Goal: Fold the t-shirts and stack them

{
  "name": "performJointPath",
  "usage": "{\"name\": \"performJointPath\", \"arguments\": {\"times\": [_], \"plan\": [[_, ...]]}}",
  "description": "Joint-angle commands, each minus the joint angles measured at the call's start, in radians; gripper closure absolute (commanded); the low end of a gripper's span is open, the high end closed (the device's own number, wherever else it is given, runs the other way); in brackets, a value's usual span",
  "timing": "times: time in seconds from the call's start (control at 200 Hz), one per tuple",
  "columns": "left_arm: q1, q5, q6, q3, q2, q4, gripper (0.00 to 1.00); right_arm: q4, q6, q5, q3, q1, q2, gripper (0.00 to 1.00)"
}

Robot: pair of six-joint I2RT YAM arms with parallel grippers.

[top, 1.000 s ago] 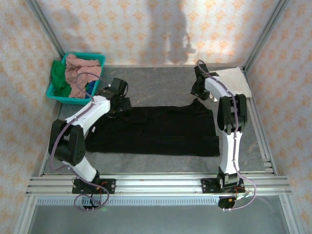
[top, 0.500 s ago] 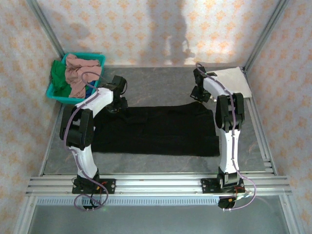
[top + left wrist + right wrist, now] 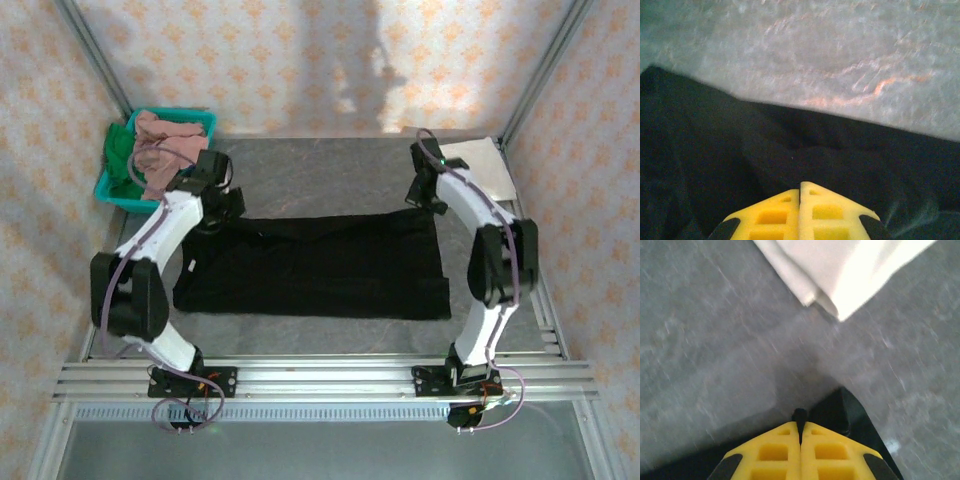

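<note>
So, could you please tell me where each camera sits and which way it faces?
Top external: above and behind the arms, looking down at the table; both arms and their bases show.
Left wrist: on that wrist, looking past the shut left end effector onto the black t-shirt.
Right wrist: on that wrist, looking past the shut right end effector across the table towards the white t-shirt.
Shared: the black t-shirt is in all three views.
</note>
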Motion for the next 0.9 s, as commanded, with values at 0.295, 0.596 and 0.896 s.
{"name": "performJointPath", "arguments": {"times": [0.295, 0.596, 0.896], "plan": [[-0.004, -0.029, -0.102, -0.424, -0.215, 0.164, 1.0, 0.077, 0.061, -0.03, -0.398, 0.012, -0.2, 0.92], [-0.003, -0.111, -0.113, -0.389, -0.294, 0.091, 1.0, 0.029, 0.052, 0.025, -0.426, 0.005, -0.241, 0.96], [-0.003, -0.168, -0.055, -0.103, -0.226, 0.028, 1.0, 0.039, 0.05, 0.019, -0.329, -0.035, -0.233, 0.96]]}}
